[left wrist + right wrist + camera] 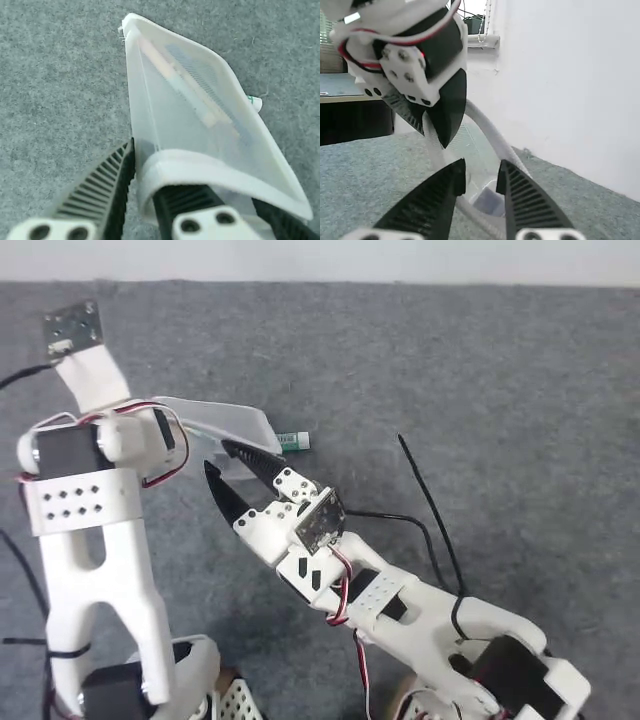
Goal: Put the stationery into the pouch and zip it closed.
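At the left of the high view, the left arm [95, 530] stands tall over the grey table [500, 360]. The left gripper [145, 170] is closed on the thick white rim at one end of the pouch [190, 125], with one ribbed finger [107, 185] against the outside of the wall and the other tucked under the rim. The pouch is clear and milky and stretches away from the gripper over the table. Through its wall shows a long, pale, stick-like piece of stationery [200, 100].

At the pouch's far end a small white and green item [293, 441] sticks out. It is just beside the pouch, not inside it.

To the right, the right arm [430, 610] leans in low from the near edge. The right gripper [215, 455] holds nothing. Its black fingers are spread apart, with one tip over the pouch's near edge and the other just beside it. The right wrist view looks between these fingers to the pouch rim and the left gripper above it.

A thin black cable [430, 500] lies on the table right of that arm.
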`<action>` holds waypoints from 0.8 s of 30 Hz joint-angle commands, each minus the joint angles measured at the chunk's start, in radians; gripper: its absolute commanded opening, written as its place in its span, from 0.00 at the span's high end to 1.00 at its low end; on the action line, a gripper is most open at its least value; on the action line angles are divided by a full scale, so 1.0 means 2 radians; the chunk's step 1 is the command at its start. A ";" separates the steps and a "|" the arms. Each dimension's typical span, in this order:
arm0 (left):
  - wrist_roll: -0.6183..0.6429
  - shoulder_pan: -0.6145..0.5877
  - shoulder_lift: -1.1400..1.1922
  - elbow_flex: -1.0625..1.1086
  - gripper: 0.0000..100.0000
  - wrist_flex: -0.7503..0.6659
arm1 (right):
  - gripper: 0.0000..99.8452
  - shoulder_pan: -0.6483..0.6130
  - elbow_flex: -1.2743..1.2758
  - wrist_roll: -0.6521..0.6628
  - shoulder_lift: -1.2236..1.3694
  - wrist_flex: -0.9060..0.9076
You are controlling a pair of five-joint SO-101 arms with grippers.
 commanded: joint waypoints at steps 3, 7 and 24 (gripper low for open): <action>-0.003 0.003 -0.019 -0.007 0.99 -0.014 | 0.91 -0.003 0.015 0.006 -0.025 -0.006; -0.003 0.003 -0.019 -0.007 0.99 -0.014 | 0.91 -0.003 0.045 0.006 -0.095 0.000; 0.001 -0.015 -0.021 -0.007 0.99 -0.015 | 0.99 0.056 -0.021 -0.163 -0.313 0.436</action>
